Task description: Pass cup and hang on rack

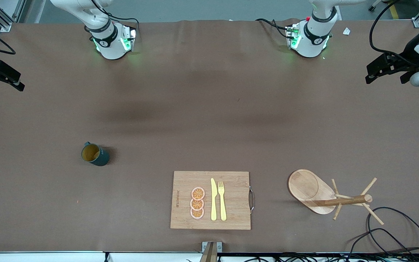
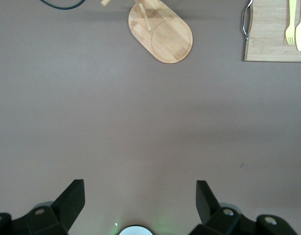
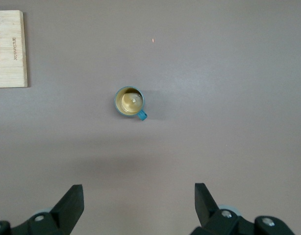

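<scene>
Front view shows the cup (image 1: 95, 154) upright on the table toward the right arm's end, the rack (image 1: 326, 194) toward the left arm's end; between them a cutting board (image 1: 210, 200); left gripper (image 2: 139, 203) and right gripper (image 3: 138, 203) wait aloft, fingers spread, holding nothing.

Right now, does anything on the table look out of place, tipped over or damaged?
No. The cup stands upright, the rack stands on its base, and the knife and fork lie straight on the cutting board.
</scene>
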`<state>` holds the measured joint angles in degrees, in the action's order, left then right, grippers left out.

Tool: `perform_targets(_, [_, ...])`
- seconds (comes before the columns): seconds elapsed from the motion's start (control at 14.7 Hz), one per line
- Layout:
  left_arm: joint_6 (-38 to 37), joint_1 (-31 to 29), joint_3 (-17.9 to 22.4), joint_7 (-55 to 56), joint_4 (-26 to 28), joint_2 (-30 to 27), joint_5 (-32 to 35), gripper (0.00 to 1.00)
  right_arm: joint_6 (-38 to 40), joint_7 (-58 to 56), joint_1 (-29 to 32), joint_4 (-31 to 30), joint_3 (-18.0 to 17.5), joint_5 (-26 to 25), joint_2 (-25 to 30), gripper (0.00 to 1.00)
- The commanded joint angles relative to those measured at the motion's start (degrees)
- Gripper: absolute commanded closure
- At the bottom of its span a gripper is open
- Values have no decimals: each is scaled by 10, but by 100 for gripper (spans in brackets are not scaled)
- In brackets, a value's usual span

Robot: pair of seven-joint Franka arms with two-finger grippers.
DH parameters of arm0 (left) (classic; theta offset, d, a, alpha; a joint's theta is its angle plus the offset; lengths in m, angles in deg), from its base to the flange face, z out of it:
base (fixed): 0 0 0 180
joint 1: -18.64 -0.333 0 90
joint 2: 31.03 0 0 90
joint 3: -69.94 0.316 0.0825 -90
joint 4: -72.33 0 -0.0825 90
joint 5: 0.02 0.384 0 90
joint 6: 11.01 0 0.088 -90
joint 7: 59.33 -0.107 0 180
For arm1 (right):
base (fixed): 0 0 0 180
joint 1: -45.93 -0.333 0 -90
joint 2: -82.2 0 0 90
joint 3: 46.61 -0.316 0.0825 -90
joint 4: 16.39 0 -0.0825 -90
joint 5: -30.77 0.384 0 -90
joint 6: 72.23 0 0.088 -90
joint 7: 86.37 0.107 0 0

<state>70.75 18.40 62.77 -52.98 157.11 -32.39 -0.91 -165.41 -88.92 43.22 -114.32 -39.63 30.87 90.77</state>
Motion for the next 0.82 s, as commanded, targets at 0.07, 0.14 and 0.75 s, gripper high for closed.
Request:
perform_targets(0.07, [-11,-2,-1,-7,-3,-7,5,0,-3,11,-4,-6,-1,-7,6,0])
perform_targets(0.14, [-11,-2,-1,-7,-3,-7,5,0,-4,11,-4,-6,-1,-7,6,0])
perform_targets(0.75, [-11,-4,2,-9,-8,-5,5,0,-4,11,-4,-5,-1,-8,6,0])
